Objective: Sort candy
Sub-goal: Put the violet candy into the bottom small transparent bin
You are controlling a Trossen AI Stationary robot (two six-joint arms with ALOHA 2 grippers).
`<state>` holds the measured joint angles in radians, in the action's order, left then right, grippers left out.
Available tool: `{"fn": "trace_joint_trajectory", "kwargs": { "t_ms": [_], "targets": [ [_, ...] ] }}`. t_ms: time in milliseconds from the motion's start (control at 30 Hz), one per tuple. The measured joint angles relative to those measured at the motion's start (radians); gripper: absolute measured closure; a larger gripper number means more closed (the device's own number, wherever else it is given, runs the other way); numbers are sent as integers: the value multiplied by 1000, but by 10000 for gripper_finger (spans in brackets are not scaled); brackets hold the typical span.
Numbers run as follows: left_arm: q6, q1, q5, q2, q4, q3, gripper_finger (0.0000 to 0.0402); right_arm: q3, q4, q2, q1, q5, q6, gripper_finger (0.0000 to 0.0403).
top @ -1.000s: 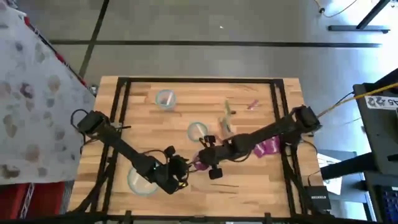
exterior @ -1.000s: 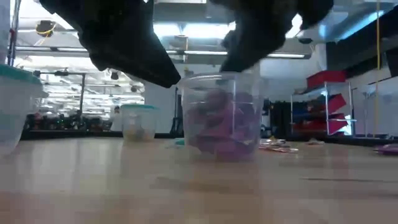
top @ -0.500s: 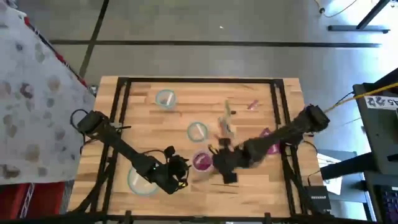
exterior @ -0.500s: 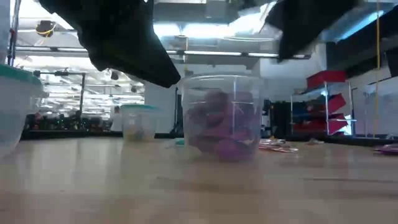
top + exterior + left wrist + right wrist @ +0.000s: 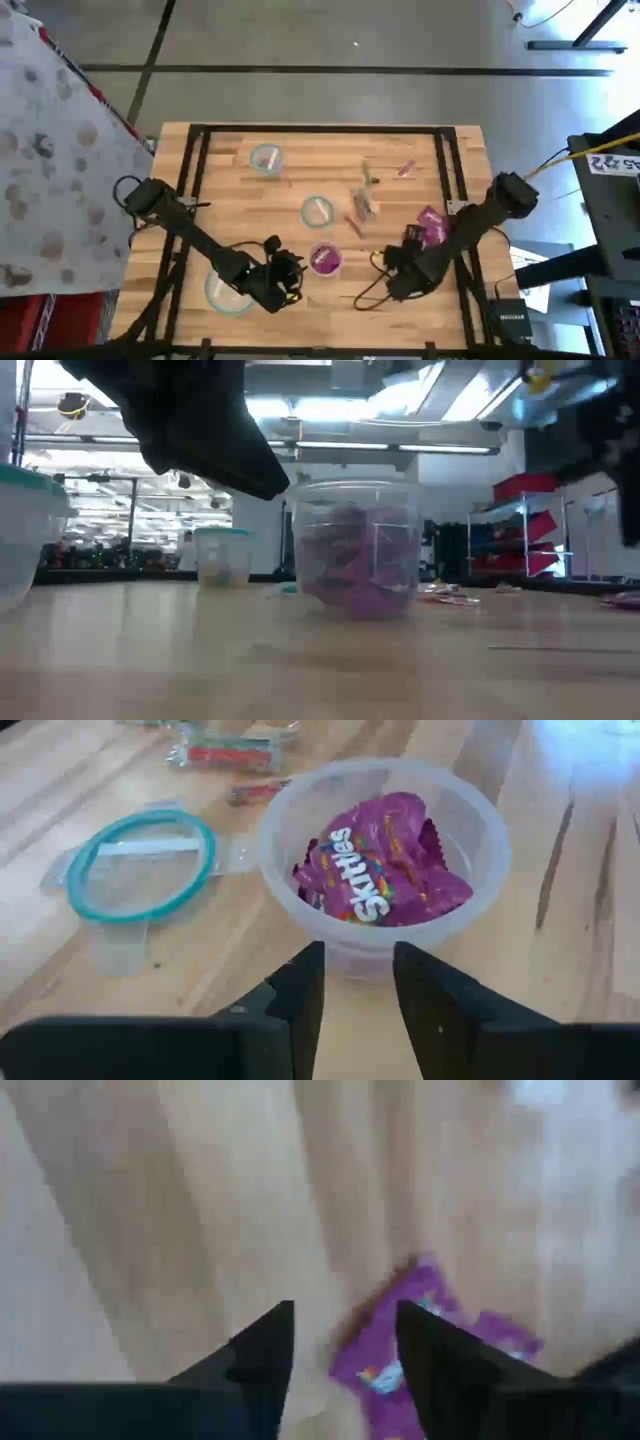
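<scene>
High view: the left pincer (image 5: 290, 277) sits beside a clear tub (image 5: 325, 259) of magenta candy (image 5: 324, 260), while the right pincer (image 5: 393, 262) has loose purple packets (image 5: 431, 226) just beyond it on the counter (image 5: 230, 200). Left wrist view: purple Skittles bags (image 5: 380, 870) fill the tub ahead of parted, empty fingers (image 5: 300, 990). Right wrist view: fingers (image 5: 265, 1350) apart, nothing held, a purple packet (image 5: 400, 1345) lying ahead.

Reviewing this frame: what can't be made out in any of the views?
- How many packets fill the clear tub: left wrist view shows only the top purple Skittles packet.
- The thin loose sweets mid-table: too small in the high view.
- The right gripper: its wrist view is motion-blurred; the purple packet ahead is smeared.
- Low view: dark arm blocks the upper left.
</scene>
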<state>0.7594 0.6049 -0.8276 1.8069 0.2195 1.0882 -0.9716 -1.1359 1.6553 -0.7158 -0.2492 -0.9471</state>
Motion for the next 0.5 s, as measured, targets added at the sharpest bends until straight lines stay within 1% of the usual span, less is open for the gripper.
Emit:
{"fn": "trace_joint_trajectory", "kwargs": {
  "t_ms": [100, 167, 233, 400, 500],
  "targets": [
    [-1, -4, 0, 0, 0, 0, 294, 65, 18, -2, -13, 11, -18, 185],
    [-9, -5, 0, 0, 0, 0, 294, 111, 23, -2, -11, 19, -26, 182],
    [-13, -5, 0, 0, 0, 0, 294, 160, 64, -2, -10, 33, -30, 186],
    [-14, -5, 0, 0, 0, 0, 294, 234, 159, -14, -12, 35, -37, 212],
    [-15, -5, 0, 0, 0, 0, 294, 238, 168, -13, -12, 37, -49, 248]
  ]
}}
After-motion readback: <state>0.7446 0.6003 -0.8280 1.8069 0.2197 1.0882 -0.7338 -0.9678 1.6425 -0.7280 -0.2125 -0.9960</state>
